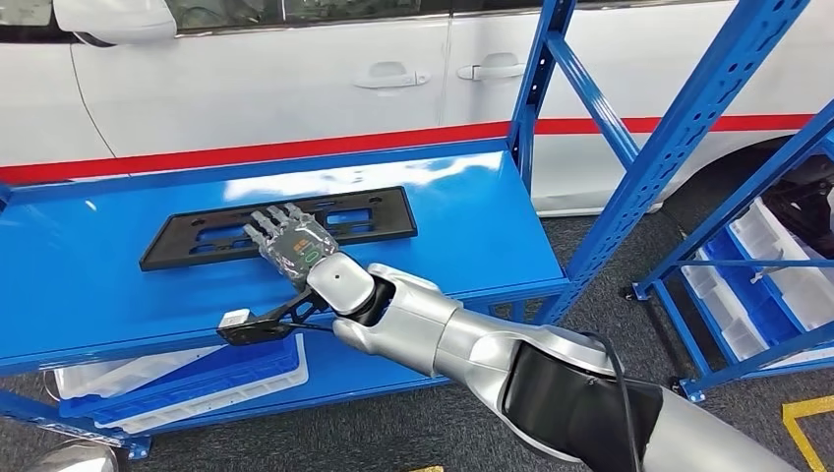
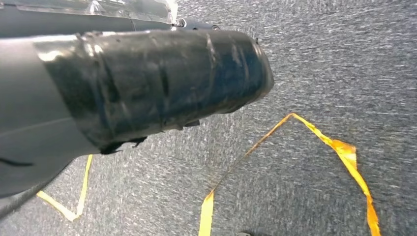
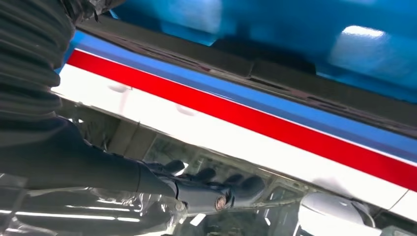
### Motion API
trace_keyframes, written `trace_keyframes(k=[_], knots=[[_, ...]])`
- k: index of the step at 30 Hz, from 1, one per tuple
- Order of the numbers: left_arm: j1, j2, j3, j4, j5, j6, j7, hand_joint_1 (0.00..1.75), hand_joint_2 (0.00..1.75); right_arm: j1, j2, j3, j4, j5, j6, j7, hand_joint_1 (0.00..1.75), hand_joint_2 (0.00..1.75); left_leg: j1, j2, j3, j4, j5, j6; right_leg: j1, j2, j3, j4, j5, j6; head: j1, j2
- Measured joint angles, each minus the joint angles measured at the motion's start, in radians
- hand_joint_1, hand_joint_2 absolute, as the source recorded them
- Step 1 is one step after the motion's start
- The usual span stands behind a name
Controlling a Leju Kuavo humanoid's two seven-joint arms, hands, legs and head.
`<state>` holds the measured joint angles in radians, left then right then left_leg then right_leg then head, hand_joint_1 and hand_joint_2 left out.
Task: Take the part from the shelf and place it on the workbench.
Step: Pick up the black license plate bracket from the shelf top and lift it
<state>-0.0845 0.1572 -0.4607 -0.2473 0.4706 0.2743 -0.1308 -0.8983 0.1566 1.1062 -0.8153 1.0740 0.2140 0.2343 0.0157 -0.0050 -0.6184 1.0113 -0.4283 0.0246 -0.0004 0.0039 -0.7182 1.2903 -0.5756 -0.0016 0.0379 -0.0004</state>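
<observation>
The part, a long black rectangular frame (image 1: 364, 211), lies flat on the blue workbench top (image 1: 472, 226). My right arm reaches in from the lower right, and my right hand (image 1: 290, 241) is stretched out flat over the frame's near edge, at about its middle. Whether the fingers touch the frame is unclear. In the right wrist view the dark fingers (image 3: 196, 189) are extended with nothing between them, and the frame (image 3: 295, 83) runs as a dark band along the blue surface.
A white car with a red stripe (image 1: 295, 88) stands just behind the bench. Blue shelf uprights (image 1: 679, 128) rise on the right, with white and blue bins (image 1: 777, 275) beyond them. White and blue trays (image 1: 197, 383) sit under the bench top. Yellow tape (image 2: 344, 152) marks the floor.
</observation>
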Motion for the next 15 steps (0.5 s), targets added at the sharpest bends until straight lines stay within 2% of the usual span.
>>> trace_keyframes(k=[1, 2, 3, 4, 5, 6, 8, 10, 11, 13, 15], knots=[[0.001, 0.000, 0.000, 0.000, 0.001, 0.001, 0.000, 0.00, 0.00, 0.001, 0.000, 0.000, 0.003, -0.003, 0.008, 0.001, 0.00, 1.75, -0.001, -0.001, 0.002, 0.002, -0.003, 0.001, 0.000, 0.000, -0.023, 0.029, 0.003, -0.001, 0.000, 0.000], [0.001, 0.000, 0.000, 0.000, 0.003, 0.002, 0.001, 0.00, 0.00, 0.001, 0.000, 0.000, 0.007, -0.007, 0.021, 0.002, 0.00, 1.75, -0.001, -0.001, 0.005, 0.004, -0.007, 0.001, 0.000, 0.000, -0.028, 0.020, 0.026, -0.002, 0.000, 0.000], [0.002, 0.000, 0.000, 0.000, 0.006, 0.003, 0.002, 0.00, 0.00, 0.001, -0.001, 0.000, 0.010, -0.012, 0.036, 0.004, 0.00, 1.75, -0.001, -0.002, 0.009, 0.007, -0.012, 0.000, 0.000, 0.000, -0.013, -0.027, 0.065, -0.005, 0.000, 0.000], [0.002, -0.001, 0.000, 0.000, 0.009, 0.005, 0.003, 0.00, 0.00, 0.000, -0.001, 0.001, 0.013, -0.019, 0.053, 0.005, 0.00, 1.75, -0.001, -0.003, 0.012, 0.010, -0.017, -0.002, 0.001, 0.000, 0.013, -0.096, 0.106, -0.010, 0.000, 0.000], [0.001, -0.001, 0.000, 0.001, 0.013, 0.006, 0.005, 0.00, 0.00, -0.002, 0.000, 0.001, 0.016, -0.025, 0.069, 0.006, 0.00, 1.75, -0.003, -0.004, 0.013, 0.013, -0.021, -0.004, 0.002, 0.001, 0.042, -0.161, 0.133, -0.014, 0.000, 0.000], [0.000, -0.001, 0.000, 0.001, 0.015, 0.007, 0.008, 0.00, 0.00, -0.003, 0.000, 0.002, 0.019, -0.031, 0.081, 0.007, 0.00, 1.75, -0.005, -0.005, 0.013, 0.015, -0.024, -0.008, 0.003, 0.001, 0.062, -0.209, 0.149, -0.018, -0.001, 0.000], [-0.002, -0.002, 0.000, 0.001, 0.017, 0.007, 0.012, 0.00, 0.00, -0.006, 0.001, 0.003, 0.027, -0.039, 0.093, 0.012, 0.00, 1.75, -0.007, -0.006, 0.011, 0.014, -0.025, -0.017, 0.007, 0.003, 0.076, -0.240, 0.149, -0.024, -0.001, 0.000], [-0.001, -0.002, 0.000, 0.002, 0.018, 0.007, 0.013, 0.00, 0.00, -0.007, 0.001, 0.004, 0.035, -0.043, 0.095, 0.016, 0.00, 1.75, -0.005, -0.005, 0.013, 0.013, -0.028, -0.027, 0.004, 0.004, 0.080, -0.246, 0.152, -0.031, -0.001, 0.000], [-0.002, -0.002, 0.000, 0.002, 0.018, 0.007, 0.012, 0.00, 0.00, -0.008, 0.001, 0.005, 0.040, -0.044, 0.093, 0.018, 0.00, 1.75, -0.004, -0.004, 0.007, 0.028, -0.039, -0.032, 0.001, 0.004, 0.084, -0.251, 0.154, -0.035, -0.002, 0.000], [-0.003, -0.003, 0.000, 0.002, 0.018, 0.005, 0.011, 0.00, 0.00, -0.011, 0.001, 0.006, 0.050, -0.046, 0.080, 0.023, 0.00, 1.75, -0.002, -0.001, -0.032, 0.112, -0.085, -0.043, -0.004, 0.002, 0.091, -0.258, 0.154, -0.041, -0.005, 0.000], [-0.002, -0.003, 0.000, 0.002, 0.018, 0.002, 0.009, 0.00, 0.00, -0.012, 0.001, 0.007, 0.060, -0.047, 0.062, 0.030, 0.00, 1.75, 0.000, -0.001, -0.094, 0.228, -0.130, -0.050, -0.005, 0.001, 0.092, -0.258, 0.153, -0.043, -0.006, 0.000]])
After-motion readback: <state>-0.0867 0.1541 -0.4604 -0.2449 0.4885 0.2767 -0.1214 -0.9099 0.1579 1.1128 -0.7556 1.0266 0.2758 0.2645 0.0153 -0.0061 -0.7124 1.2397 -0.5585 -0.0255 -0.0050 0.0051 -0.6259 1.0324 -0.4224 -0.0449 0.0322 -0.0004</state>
